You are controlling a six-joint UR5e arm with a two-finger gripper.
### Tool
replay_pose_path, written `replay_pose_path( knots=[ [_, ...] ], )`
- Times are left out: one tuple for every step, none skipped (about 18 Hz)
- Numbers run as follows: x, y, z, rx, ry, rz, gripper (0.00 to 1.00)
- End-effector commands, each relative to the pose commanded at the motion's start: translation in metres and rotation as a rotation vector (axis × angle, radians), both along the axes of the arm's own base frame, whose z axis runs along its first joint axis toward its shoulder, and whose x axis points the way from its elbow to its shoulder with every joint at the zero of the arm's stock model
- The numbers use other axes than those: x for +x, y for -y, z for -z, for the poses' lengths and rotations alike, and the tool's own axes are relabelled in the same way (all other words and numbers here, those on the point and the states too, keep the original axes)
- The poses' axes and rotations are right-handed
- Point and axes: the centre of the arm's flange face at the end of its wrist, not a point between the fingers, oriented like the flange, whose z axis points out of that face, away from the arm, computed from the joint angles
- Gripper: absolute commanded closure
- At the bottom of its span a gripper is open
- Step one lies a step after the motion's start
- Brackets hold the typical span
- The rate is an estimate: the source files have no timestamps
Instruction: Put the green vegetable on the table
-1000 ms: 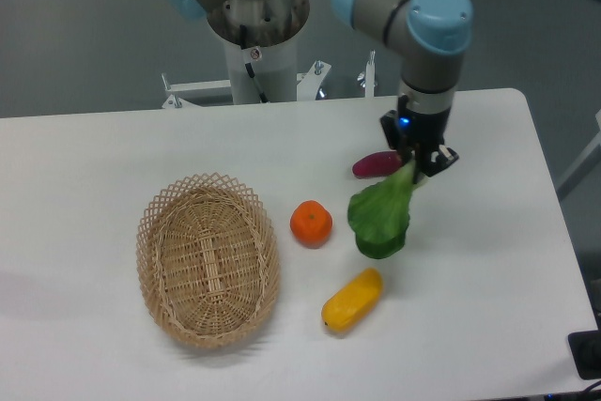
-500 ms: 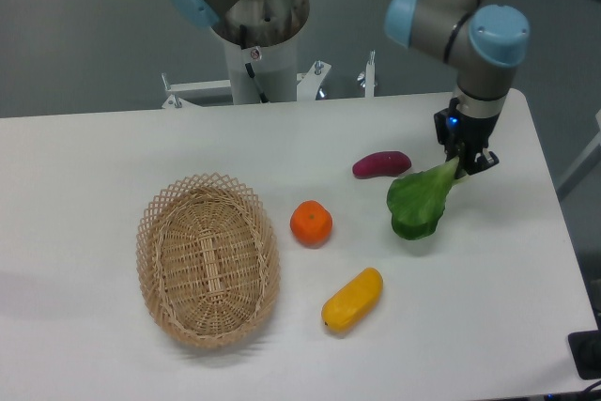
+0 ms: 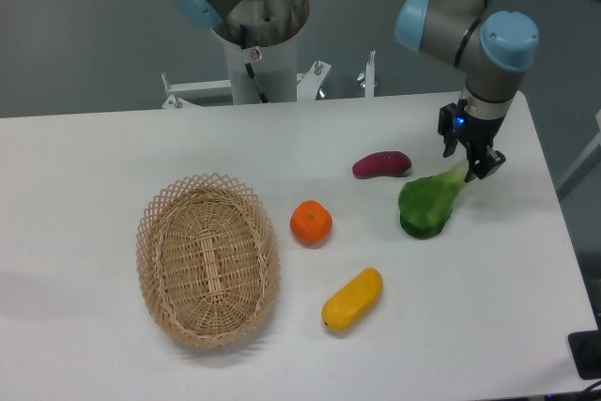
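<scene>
The white table (image 3: 113,152) is filling most of the view, its rounded corner showing at the upper right. The arm (image 3: 474,7) is reaching in from twelve o'clock, its grey links and blue caps bending down toward the table's right side, beside the white column (image 3: 255,35) that is standing behind the far edge. An oval wicker basket (image 3: 208,257) is sitting at about eight o'clock from the table's middle, long axis running roughly toward and away from the camera. The green vegetable (image 3: 428,204) is lying on the table at about three o'clock of the table's middle, near the right edge: its dark leaf is pointing down and left, while the pale stalk is rising up and right into the gripper (image 3: 474,164). The gripper has released that stalk from its black fingers. A yellow vegetable (image 3: 352,300) is lying at five o'clock of the middle, tilted, well apart from the leaf. A purple vegetable (image 3: 381,164) is lying just at nine o'clock of the gripper. An orange (image 3: 311,223) is sitting between the basket and the leaf.
</scene>
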Motion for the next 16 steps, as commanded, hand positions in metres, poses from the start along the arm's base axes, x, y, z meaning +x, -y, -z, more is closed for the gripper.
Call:
replay_pose_path(
  knots=[
    [0.001,-0.002,-0.005,0.004,-0.010,-0.014,0.00],
    [-0.001,-0.004,-0.017,0.009,-0.033,-0.021,0.00],
    [-0.002,-0.006,-0.029,0.022,-0.053,-0.014,0.00],
    [0.000,-0.010,-0.042,0.036,-0.071,-0.010,0.00],
    [0.005,-0.020,-0.051,0.054,-0.083,0.003,0.00],
    [0.007,-0.022,-0.059,0.073,-0.089,-0.012,0.00],
    [0.010,-0.024,-0.078,0.098,-0.105,-0.039,0.00],
    [0.015,-0.025,-0.092,0.124,-0.103,-0.068,0.00],
    [0.017,-0.026,-0.099,0.131,-0.088,-0.084,0.00],
    [0.020,-0.024,-0.112,0.129,-0.082,-0.085,0.00],
    [0.022,-0.021,-0.123,0.119,-0.066,-0.079,0.00],
    [0.023,-0.018,-0.131,0.105,-0.031,-0.084,0.00],
    [0.025,-0.014,-0.144,0.089,-0.003,-0.077,0.00],
    [0.029,-0.010,-0.158,0.071,0.014,-0.054,0.00],
    [0.030,-0.004,-0.170,0.048,0.023,-0.026,0.00],
    [0.033,0.003,-0.180,0.025,0.031,-0.004,0.00]
  ],
)
